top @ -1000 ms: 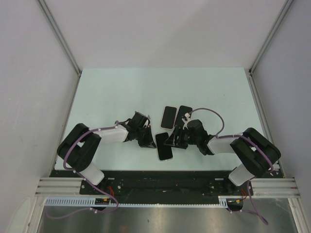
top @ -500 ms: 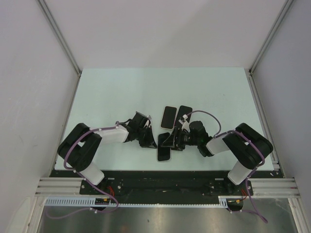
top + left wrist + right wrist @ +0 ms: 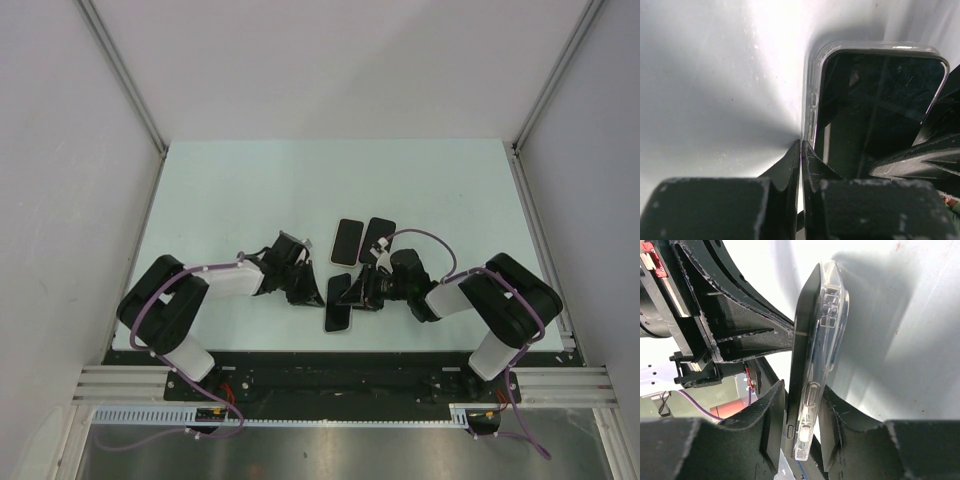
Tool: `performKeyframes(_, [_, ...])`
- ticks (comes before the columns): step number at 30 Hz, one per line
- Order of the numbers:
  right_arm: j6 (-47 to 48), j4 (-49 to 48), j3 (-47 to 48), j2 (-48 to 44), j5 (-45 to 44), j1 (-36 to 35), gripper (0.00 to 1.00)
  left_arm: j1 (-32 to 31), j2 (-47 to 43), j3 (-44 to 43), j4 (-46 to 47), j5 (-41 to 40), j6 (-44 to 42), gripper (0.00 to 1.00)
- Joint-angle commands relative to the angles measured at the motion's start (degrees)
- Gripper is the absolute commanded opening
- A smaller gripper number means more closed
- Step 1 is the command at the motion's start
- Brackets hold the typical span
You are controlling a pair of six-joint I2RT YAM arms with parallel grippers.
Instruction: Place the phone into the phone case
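Top external view shows you the pale green surface [image 3: 240,190], with the left arm [image 3: 215,280] and the right arm [image 3: 480,295] reaching toward each other just below the centre of the frame. Your right hand [image 3: 802,440] is closing on the phone [image 3: 805,350], which the right wrist view shows edge-on with a finger [image 3: 771,430] at each face. The clear phone case [image 3: 834,305] lies against one face of the phone, but you cannot tell whether it is fully seated. Your left hand [image 3: 801,147] is shut with nothing between its fingers, its tips right at the case's rim, at the bottom centre of the left wrist view. Two other phones [image 3: 347,240] lie flat side by side just above the hands.
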State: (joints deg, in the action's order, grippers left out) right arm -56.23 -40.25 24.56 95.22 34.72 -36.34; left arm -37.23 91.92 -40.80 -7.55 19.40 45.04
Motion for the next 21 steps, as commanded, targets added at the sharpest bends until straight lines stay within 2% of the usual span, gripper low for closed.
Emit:
performKeyframes(1, [0.7, -1.8, 0.2, -1.2, 1.1, 0.4, 0.35, 1.5, -3.0, 2.6, -2.3, -0.2, -1.1, 0.09])
performKeyframes(4, [0.4, -2.2, 0.2, -2.6, 2.0, 0.6, 0.33, 3.9, -7.2, 4.4, -1.0, 3.3, -1.9, 0.12])
performKeyframes(7, [0.5, -1.4, 0.2, -4.9, 2.6, 0.8, 0.3, 6.1, -12.0, 8.3, 4.2, 9.9, -2.4, 0.23])
performKeyframes(13, [-0.4, -1.3, 0.2, -10.0, 6.6, 1.4, 0.29, 7.2, -19.3, 12.7, 14.7, 16.8, -1.3, 0.41])
performKeyframes(21, [-3.3, -1.0, 0.2, -18.2, 9.0, 1.0, 0.29, 7.2, -19.7, 15.0, 27.1, 24.8, 2.0, 0.44])
